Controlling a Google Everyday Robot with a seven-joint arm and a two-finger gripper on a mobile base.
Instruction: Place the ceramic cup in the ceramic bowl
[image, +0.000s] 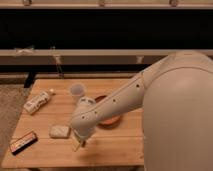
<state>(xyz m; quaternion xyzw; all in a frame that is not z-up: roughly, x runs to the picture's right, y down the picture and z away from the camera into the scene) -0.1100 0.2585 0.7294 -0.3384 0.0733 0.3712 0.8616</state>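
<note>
Distance separates the ceramic cup (77, 91) from the gripper (77, 143): the cup stands upright toward the back of the wooden table (120, 146), while the gripper hangs low over the front of the tabletop, almost straight in front of the cup as the camera sees it, with bare wood and the wrist of the arm (120, 98) between them. The gripper touches neither the cup nor the bowl, and nothing can be made out in its grasp; whether it is clenched or released cannot be told, because the tool shows only as a small pale-yellow shape under the wrist. The ceramic bowl (113, 121) sits just right of the cup and a little nearer the front, apart from it; the white arm crosses over the bowl on a slant, so only an orange strip at its near edge and a darker sliver at its far edge show. The cup is outside the bowl. On the left side of the table lie a white labelled bottle (39, 101) on its side, a small pale block (59, 131) and a dark flat object (23, 142) at the front corner; what the last two are cannot be made out. The robot's bulky white body fills the right of the view and hides the table's right end.
</note>
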